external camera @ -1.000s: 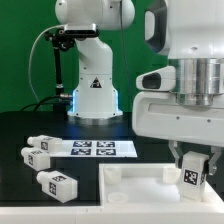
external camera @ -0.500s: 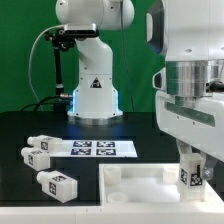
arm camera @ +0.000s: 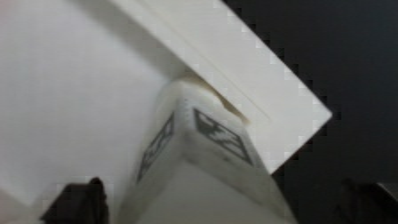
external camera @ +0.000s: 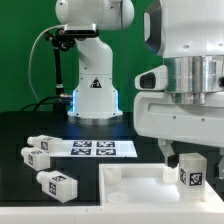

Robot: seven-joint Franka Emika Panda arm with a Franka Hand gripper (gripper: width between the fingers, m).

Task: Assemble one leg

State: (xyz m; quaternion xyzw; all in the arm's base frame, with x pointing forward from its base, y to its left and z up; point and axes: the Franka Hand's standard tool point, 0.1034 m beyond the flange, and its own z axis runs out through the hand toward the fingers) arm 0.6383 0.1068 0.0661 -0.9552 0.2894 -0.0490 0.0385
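A white square leg with a black-and-white tag stands upright at the corner of the large white panel on the exterior view's right. My gripper hangs straight over it, a finger on either side, with gaps showing between fingers and leg. In the wrist view the leg rises between the dark fingers from the panel's corner. The gripper is open around the leg.
Three more loose legs lie on the black table on the exterior view's left. The marker board lies behind the panel. The arm's white base stands at the back.
The wrist has turned about the leg and back. The fingers, close on the leg one second ago, now stand apart from it. The leg stays upright on the panel.
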